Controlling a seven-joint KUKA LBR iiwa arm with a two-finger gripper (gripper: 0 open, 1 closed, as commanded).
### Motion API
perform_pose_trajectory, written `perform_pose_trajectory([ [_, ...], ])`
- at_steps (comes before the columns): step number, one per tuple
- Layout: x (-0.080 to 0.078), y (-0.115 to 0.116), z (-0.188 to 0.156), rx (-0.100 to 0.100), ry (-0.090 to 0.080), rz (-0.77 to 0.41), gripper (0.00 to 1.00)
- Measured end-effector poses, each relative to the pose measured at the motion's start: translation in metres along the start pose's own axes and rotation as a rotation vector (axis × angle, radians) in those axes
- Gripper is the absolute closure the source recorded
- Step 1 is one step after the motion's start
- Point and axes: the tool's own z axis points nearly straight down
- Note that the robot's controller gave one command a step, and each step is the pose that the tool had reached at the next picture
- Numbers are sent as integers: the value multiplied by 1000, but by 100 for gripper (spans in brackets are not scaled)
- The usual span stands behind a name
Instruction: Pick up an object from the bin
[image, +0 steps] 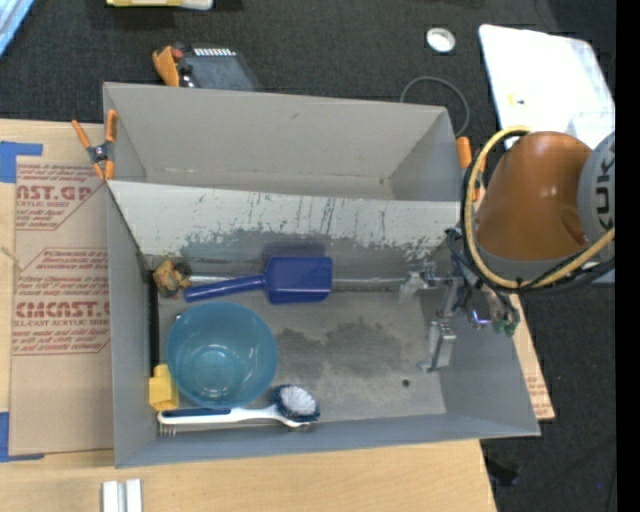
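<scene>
Scoop (297, 279), blue, lies by the back wall, nearest my claw (426, 322), which hangs over bare floor at the right of the bin (480, 400), fingers (437, 346) apart, empty. Farther left sit a bowl (220, 352), a white brush (240, 417) and a yellow block (162, 388).

Dark carpet-like ground (330, 45) spreads above the claw (432, 320) and to its upper left. A pale wooden surface (300, 485) lies below the claw; a white paper sheet (545, 70) rests on the ground to its upper right.
</scene>
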Motion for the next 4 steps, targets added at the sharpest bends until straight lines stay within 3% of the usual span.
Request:
perform_pose_trajectory([
  [1,-2,0,-3,1,-7,-1,0],
  [2,-22,1,17,1,-10,26,0],
  [3,-34,6,13,0,-12,75,0],
  [4,-20,59,52,0,-12,50,0],
])
